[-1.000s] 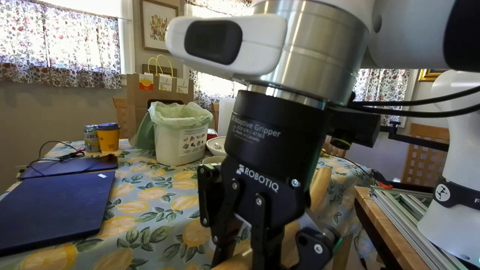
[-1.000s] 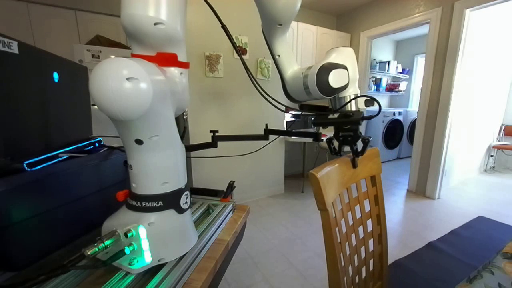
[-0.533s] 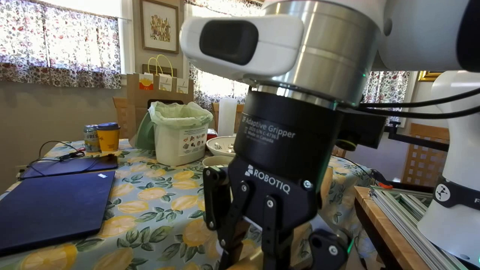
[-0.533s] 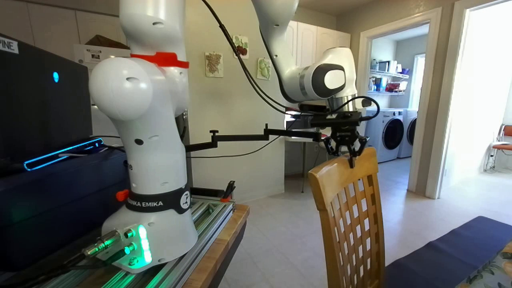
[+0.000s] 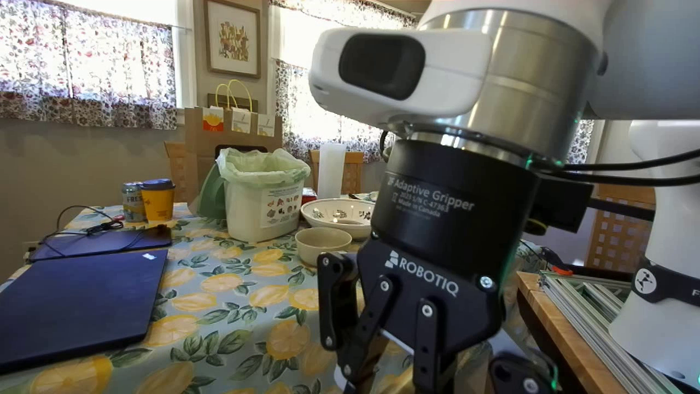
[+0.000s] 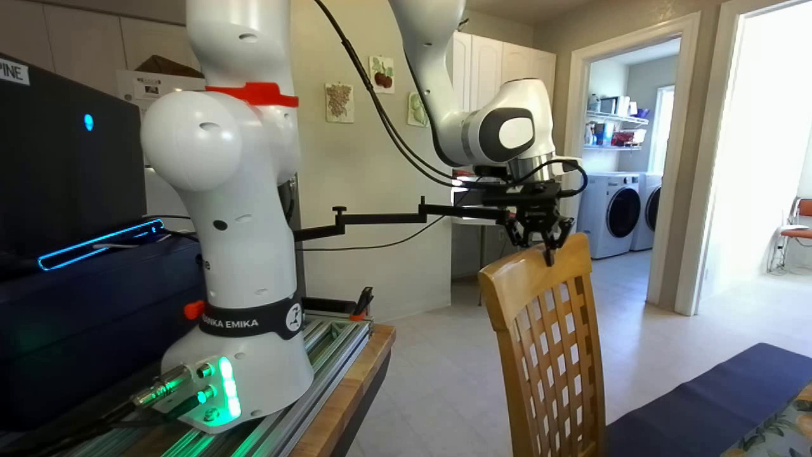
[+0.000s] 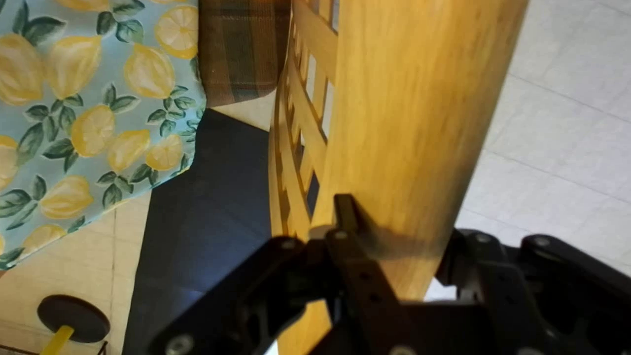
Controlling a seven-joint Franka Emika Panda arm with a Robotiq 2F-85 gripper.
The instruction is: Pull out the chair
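Note:
The light-tan wooden chair (image 6: 515,279) stands upright, with a broad curved top rail and a lattice back. Its rail also fills the middle of the wrist view (image 7: 414,123). My gripper (image 7: 394,241) straddles the rail from above. One finger (image 7: 346,212) lies against the slatted face and the other is at the far edge of the rail. The gripper looks shut on the rail. In an exterior view the gripper (image 6: 539,249) sits over the rail, with one fingertip showing in front and the other hidden behind. The chair's seat shows in part in the wrist view; its legs are hidden or out of view.
A table with a lemon-print cloth (image 5: 229,284) stands beside the chair. It holds a dark laptop (image 5: 82,306), a white bin (image 5: 262,202) and bowls (image 5: 322,243). The robot's wood-edged bench (image 6: 355,387) is on the other side. Tiled floor (image 6: 431,381) lies between bench and chair.
My gripper and the chair's top have moved together toward the robot's base, leftward in an exterior view. The gripper has shifted right and slightly down where the table shows, uncovering the bowls.

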